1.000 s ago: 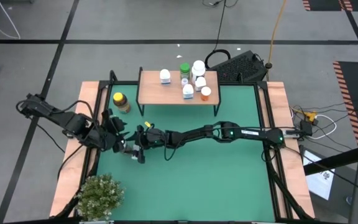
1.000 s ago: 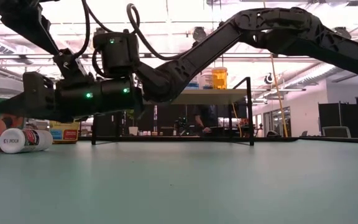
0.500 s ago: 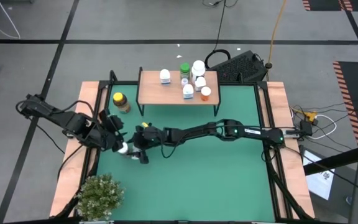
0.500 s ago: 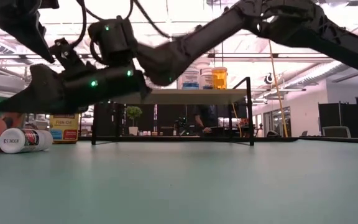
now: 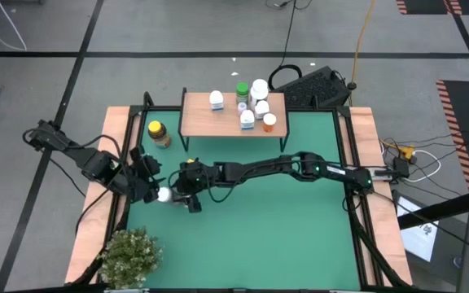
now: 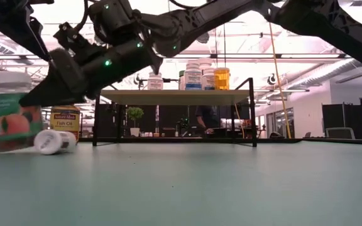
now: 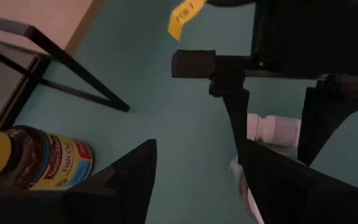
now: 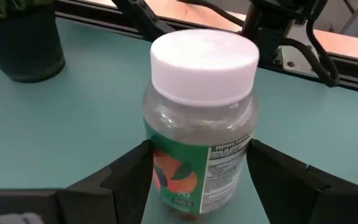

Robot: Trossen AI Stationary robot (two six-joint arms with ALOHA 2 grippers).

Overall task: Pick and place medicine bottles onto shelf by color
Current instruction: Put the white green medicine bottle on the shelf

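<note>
A clear bottle (image 8: 197, 118) with a white cap and a green and orange label stands upright at the mat's left; it also shows in the low view (image 6: 12, 116). My right gripper (image 8: 199, 158) reaches in from the table's right and is shut on it. A small white bottle (image 6: 54, 142) lies on its side beside it. My left gripper (image 7: 197, 155) is open and empty just to the left (image 5: 146, 181). The amber yellow-capped bottle (image 5: 159, 133) stands on the mat by the shelf (image 5: 210, 120), which carries several bottles. My right gripper pinches the clear bottle's upper body between its two fingers, one on each opposite side. The fingers (image 8: 120, 180) come from the table's right, slanting down. The bottle stands upright, its base (image 6: 14, 149) at the mat; whether it is lifted clear I cannot tell.
A potted plant (image 5: 130, 254) stands at the near left corner. On the shelf stand white bottles (image 5: 216, 99), a green one (image 5: 242, 89), a blue-white one (image 5: 246, 120) and an orange-capped one (image 5: 269, 121). The mat's middle and right (image 5: 300, 236) are bare.
My right arm's wrist has risen and its fingers have tipped downward. The clear bottle has shifted toward the table's right and now shows whole in the low view. The lying white bottle has turned its cap end toward the near edge and slid a little right.
</note>
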